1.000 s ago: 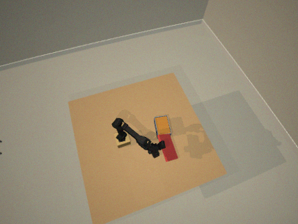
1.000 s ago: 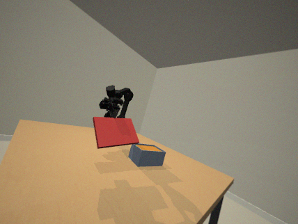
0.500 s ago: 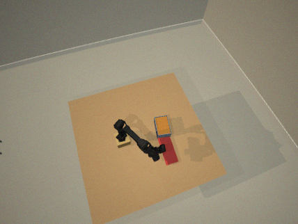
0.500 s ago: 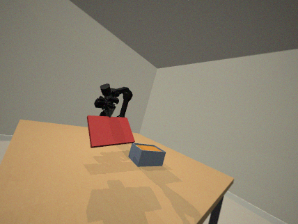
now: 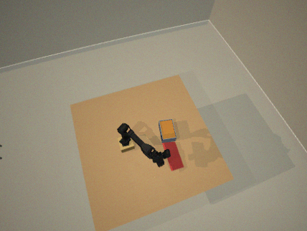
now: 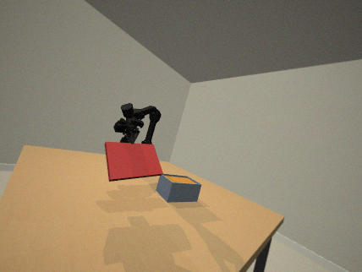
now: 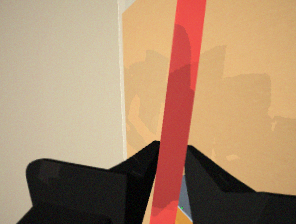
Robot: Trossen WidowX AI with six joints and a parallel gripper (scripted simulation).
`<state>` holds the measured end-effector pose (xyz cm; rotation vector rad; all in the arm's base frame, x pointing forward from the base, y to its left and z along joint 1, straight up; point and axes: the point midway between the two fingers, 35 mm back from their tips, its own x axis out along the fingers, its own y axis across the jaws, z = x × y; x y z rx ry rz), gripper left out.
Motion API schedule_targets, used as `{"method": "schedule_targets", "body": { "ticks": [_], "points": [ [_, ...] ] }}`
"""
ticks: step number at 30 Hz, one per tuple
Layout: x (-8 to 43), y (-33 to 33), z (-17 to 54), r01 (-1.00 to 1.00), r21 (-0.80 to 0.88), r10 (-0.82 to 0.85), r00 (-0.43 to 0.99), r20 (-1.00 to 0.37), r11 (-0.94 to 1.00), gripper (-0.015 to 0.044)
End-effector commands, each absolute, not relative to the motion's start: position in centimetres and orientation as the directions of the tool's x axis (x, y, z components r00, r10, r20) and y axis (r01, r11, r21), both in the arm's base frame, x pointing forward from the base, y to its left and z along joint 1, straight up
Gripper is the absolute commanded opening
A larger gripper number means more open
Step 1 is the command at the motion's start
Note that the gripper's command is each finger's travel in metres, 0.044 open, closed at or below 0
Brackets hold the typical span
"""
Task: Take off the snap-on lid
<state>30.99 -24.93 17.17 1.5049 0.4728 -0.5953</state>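
Lid off box, held in air, lay-down left

Lid [image 5: 176,158] [image 6: 133,161] [image 7: 177,110], red, is off and up above the tabletop [image 5: 107,118] [image 6: 59,169] [image 7: 245,50], tilted, broad face toward the exterior camera. Gripper [image 5: 167,154] [image 7: 172,148] is nearly closed, fingers pinching the lid by its edge, 1 finger each side; fingertips too small to make out in the exterior view. Box [image 5: 168,139] [image 6: 183,193] [image 7: 184,192], blue-grey, sits upright on the tabletop, open, orange inside [image 5: 168,129] [image 6: 179,180] [image 7: 184,218]. Whether the box shifted: not over these views; during the unsnapping, can't tell from this.

Done: unsnapping, lifting. Left: 3 things, by my read: level the lid right side up, lower it flat, let go. Roughly 1/2 way or a bit more.

Around: box is the main obstacle, just beside the lid's near end in the top view; lowering here could clip its rim, so more sideways clearance looks wise. Pale yellow block [image 5: 127,148] is under or beside the arm [image 5: 140,143] [image 6: 145,112], well apart from the lid, likely no bother. Tilt is the other risk: lid could land on 1 edge.
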Motion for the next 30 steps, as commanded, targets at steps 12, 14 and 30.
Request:
{"method": "schedule_targets", "body": {
  "ticks": [12,14,30],
  "points": [
    [31.1,-24.8,15.9,0.626,0.780,-0.065,0.777,-0.626,-0.021,0.0000],
    [31.1,-24.8,15.7,0.626,0.780,-0.065,0.777,-0.626,-0.021,0.0000],
    [31.1,-24.8,14.4,0.626,0.780,-0.065,0.777,-0.626,-0.021,0.0000]
  ]
}}
